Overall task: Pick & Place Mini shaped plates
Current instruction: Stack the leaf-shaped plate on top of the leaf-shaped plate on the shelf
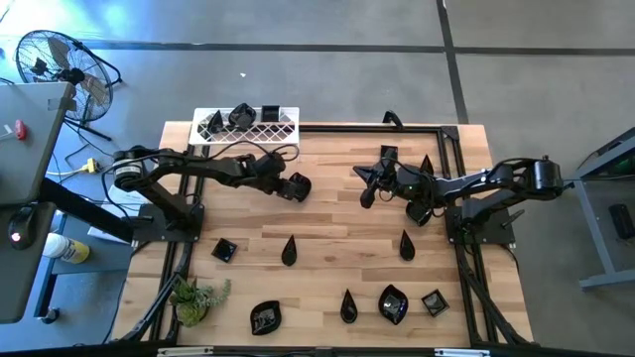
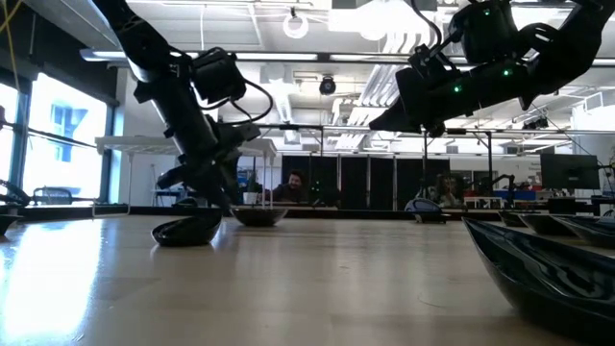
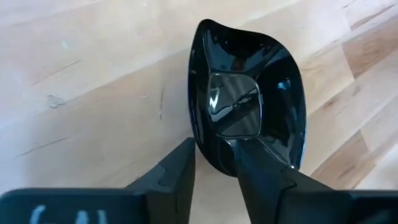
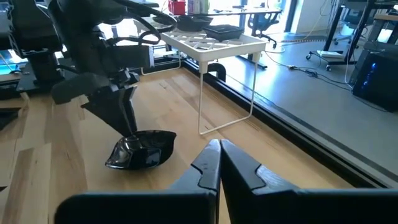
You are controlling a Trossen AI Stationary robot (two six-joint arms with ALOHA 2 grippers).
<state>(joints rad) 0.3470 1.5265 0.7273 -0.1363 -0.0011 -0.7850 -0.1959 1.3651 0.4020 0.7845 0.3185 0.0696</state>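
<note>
No words, labels, brand names or numbers could be read anywhere in these views. The only marking was a few white strokes on the dark body of the left gripper (image 3: 214, 171), below the black dish (image 3: 249, 102), cut off and illegible.

High view looks straight down, low view level — both wrist views share the leaf-shaped plate (image 3: 249, 99).
</note>
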